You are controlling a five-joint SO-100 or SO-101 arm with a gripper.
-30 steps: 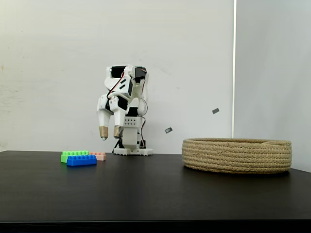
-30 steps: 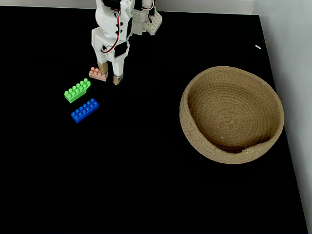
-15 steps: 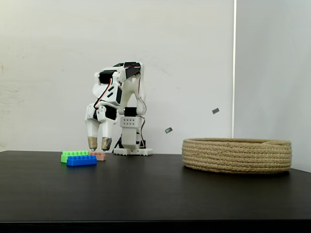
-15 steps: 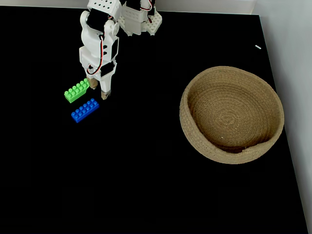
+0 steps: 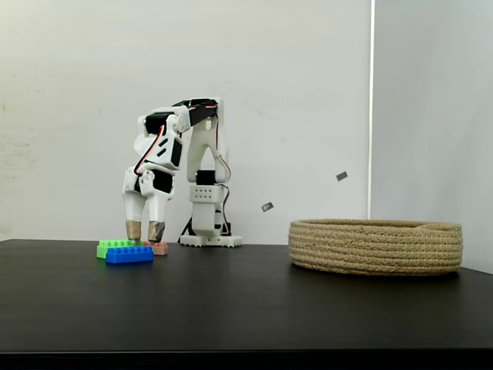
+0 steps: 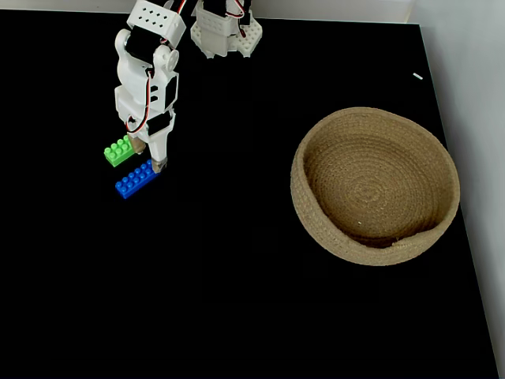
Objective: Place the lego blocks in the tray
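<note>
Three lego blocks lie on the black table at the left. The blue block [image 5: 129, 255] [image 6: 136, 179] is nearest the front, the green block [image 5: 108, 246] [image 6: 117, 150] lies behind it, and the pink block [image 5: 160, 248] shows in the side fixed view; from above the arm covers it. My gripper [image 5: 145, 231] [image 6: 147, 156] is open and points down, its tips just above the right ends of the green and blue blocks, with nothing between the fingers. The tray [image 5: 376, 247] [image 6: 298, 170], a round rope basket, stands far to the right with no block in it.
The arm's white base [image 5: 208, 228] [image 6: 227, 33] stands at the back of the table behind the blocks. A white wall rises behind the table. Seen from above, the table's right edge [image 6: 451, 158] runs close past the tray.
The arm has swung left and forward and come down. The open gripper went from above the pink block to just over the ends of the green and blue blocks.
</note>
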